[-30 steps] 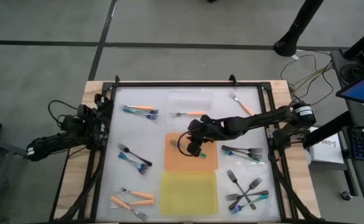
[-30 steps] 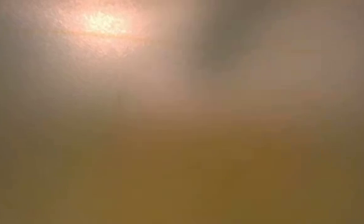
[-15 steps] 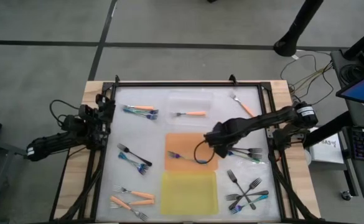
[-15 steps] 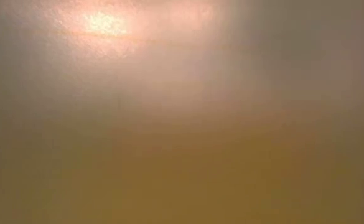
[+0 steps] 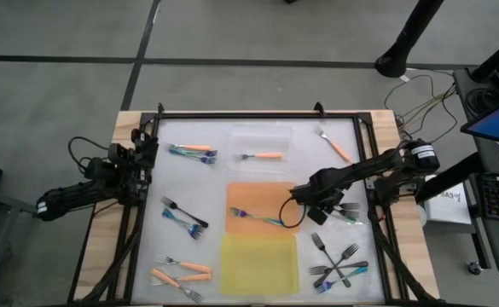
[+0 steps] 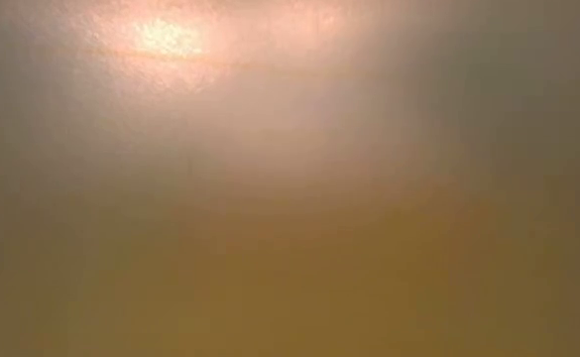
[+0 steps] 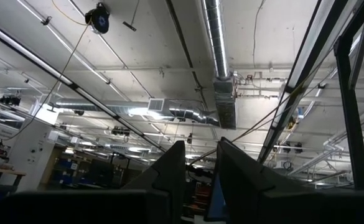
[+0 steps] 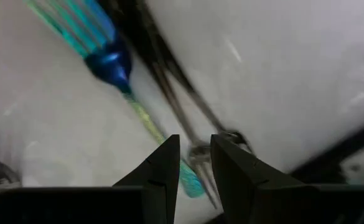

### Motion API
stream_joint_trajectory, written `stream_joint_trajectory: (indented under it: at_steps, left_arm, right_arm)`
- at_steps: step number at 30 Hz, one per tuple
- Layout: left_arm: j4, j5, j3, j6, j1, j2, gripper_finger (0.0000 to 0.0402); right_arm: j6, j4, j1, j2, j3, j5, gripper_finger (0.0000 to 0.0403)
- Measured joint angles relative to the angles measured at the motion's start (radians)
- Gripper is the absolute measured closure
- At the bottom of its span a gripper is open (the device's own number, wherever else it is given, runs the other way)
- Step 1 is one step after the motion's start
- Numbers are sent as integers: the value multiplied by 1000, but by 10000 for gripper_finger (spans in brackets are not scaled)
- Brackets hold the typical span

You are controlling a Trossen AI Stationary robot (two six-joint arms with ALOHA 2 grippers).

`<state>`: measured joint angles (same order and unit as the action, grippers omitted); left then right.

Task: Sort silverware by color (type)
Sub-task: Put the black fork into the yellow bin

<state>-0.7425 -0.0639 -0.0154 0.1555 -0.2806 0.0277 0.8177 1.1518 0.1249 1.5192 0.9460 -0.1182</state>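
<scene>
From the overhead camera I saw my right gripper [image 5: 324, 205] low over the white table [image 5: 206, 183], just off the right edge of the flat orange rectangular tray [image 5: 262, 209], right beside the small cluster of teal-handled and black forks [image 5: 345, 210] lying there. Its wrist camera showed the two dark fingers [image 8: 163, 171] close together with only a narrow gap, and nothing clamped in that gap; a teal-handled fork with a blue collar [image 8: 107, 59] and teal-blue tines [image 8: 169, 81] lay on the white surface just ahead of the fingertips. I could not tell whether the fingertips touched any of them.

One teal-handled fork [image 5: 258, 217] lay across the orange tray, tilted, its far end near the gripper. An orange-handled fork with metal tines [image 5: 262, 155] sat in the clear tray [image 5: 262, 141] at the far side, and the yellow tray [image 5: 260, 264] lay nearest me, below the orange one. Another orange-handled fork [image 5: 334, 147] lay alone towards the far right corner. A crossed heap of black and teal forks [image 5: 336, 264] was at the near right. On the left I saw mixed orange and teal forks [image 5: 194, 151] far, black and blue ones [image 5: 185, 217] in the middle, and orange ones [image 5: 181, 273] near.

My left gripper [image 7: 199, 177] was parked at the table's left edge, pointed up at the ceiling, fingers a slight gap apart and holding nothing. The low camera gave me only a hazy glow.
</scene>
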Motion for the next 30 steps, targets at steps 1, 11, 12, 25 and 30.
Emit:
stream_joint_trajectory:
  at_steps: [1,11,12,25,30]
  left_arm:
    - [1,0,0,0,0,0,327]
    - [3,0,0,0,0,0,327]
    - [3,0,0,0,0,0,327]
    - [4,0,0,0,0,0,327]
    - [6,0,0,0,0,0,327]
  right_arm:
    - [-2,-35,0,-14,-23,-13,321]
    - [31,-212,0,-172,-197,-33,327]
    - [37,-216,0,-180,-207,-23,326]
    - [32,-321,0,-176,-280,-13,335]
    - [14,-360,-1,-164,-306,-12,335]
